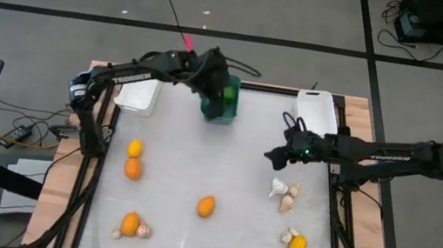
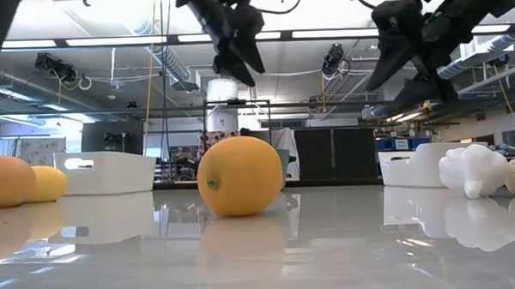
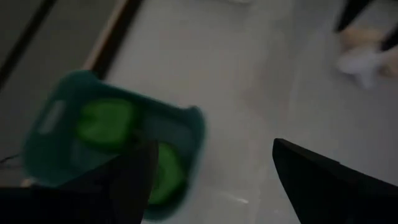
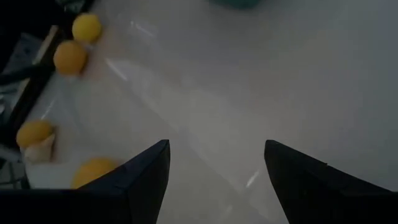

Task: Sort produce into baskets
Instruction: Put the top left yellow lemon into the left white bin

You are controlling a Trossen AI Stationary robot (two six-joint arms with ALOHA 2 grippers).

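Observation:
The teal basket (image 1: 229,108) stands at the table's far middle and holds two green peppers (image 3: 106,121) (image 3: 166,175). My left gripper (image 1: 211,89) hangs open above the basket (image 3: 194,121), with nothing between its fingers (image 3: 212,146). My right gripper (image 1: 272,157) hovers open over bare table right of centre, empty in its wrist view (image 4: 217,144). Pale garlic bulbs (image 1: 283,193) lie on the table just nearer than it. An orange fruit (image 1: 206,206) rests at the middle.
White baskets stand at the far left (image 1: 138,96) and far right (image 1: 317,112). A yellow fruit (image 1: 135,148) and an orange one (image 1: 134,169) lie at the left. Near the front edge sit an orange with garlic (image 1: 131,225) and a yellow fruit with garlic (image 1: 296,244).

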